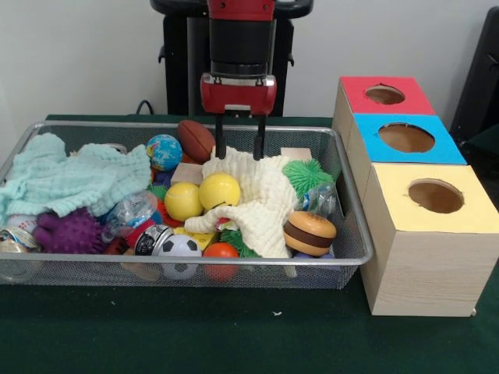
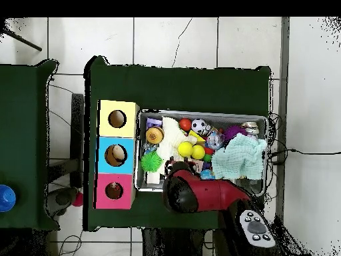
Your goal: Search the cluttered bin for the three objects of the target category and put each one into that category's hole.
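Observation:
My gripper (image 1: 239, 146) hangs open over the back middle of the wire bin (image 1: 352, 234), its black fingertips (image 1: 221, 149) at the top edge of a cream cloth (image 1: 261, 195); nothing shows between them. Just in front lie two yellow balls (image 1: 183, 201) (image 1: 219, 191). A brown football (image 1: 195, 139) and a globe ball (image 1: 164, 151) sit to its left in the front view. A soccer ball (image 1: 180, 251), an orange ball (image 1: 221, 255) and a toy burger (image 1: 309, 233) lie near the front. In the overhead view the red arm head (image 2: 183, 193) hides the gripper.
A mint cloth (image 1: 74, 179) and a purple spiky ball (image 1: 70, 231) fill the bin's left in the front view, with a green spiky ball (image 1: 306, 174) at the right. Beside the bin stand three boxes with holes: red (image 1: 384, 94), blue (image 1: 405, 138), yellow (image 1: 436, 196).

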